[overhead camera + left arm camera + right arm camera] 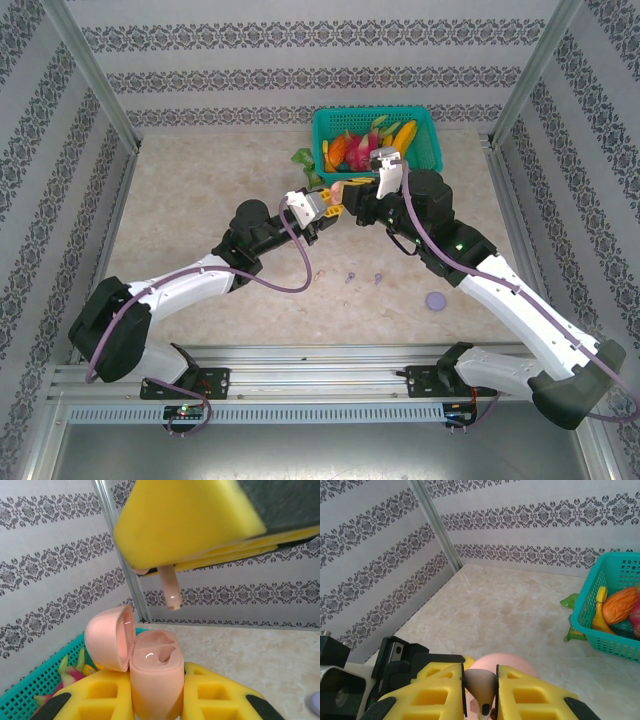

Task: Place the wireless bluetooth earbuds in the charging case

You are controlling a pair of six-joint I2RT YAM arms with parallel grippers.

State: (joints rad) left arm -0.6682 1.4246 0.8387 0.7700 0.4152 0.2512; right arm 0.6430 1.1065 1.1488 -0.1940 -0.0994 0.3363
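Note:
My left gripper (156, 692) is shut on the body of the pale pink charging case (155, 672), which stands upright with its lid (109, 637) swung open to the left. Both earbud sockets look empty. Directly above the case hangs a pale pink earbud (171, 587), stem down, pinched in my right gripper (481, 692). From the right wrist the earbud (481, 682) sits between the yellow fingers with the case's lid (512, 662) just beneath. In the top view both grippers (322, 206) (352, 192) meet mid-table. Two purple earbuds (350, 277) (379, 277) lie on the table.
A teal basket (425, 150) of toy fruit stands at the back centre, close behind the grippers. A green toy (303, 160) lies at its left. A round purple case (436, 300) rests on the table beside the right arm.

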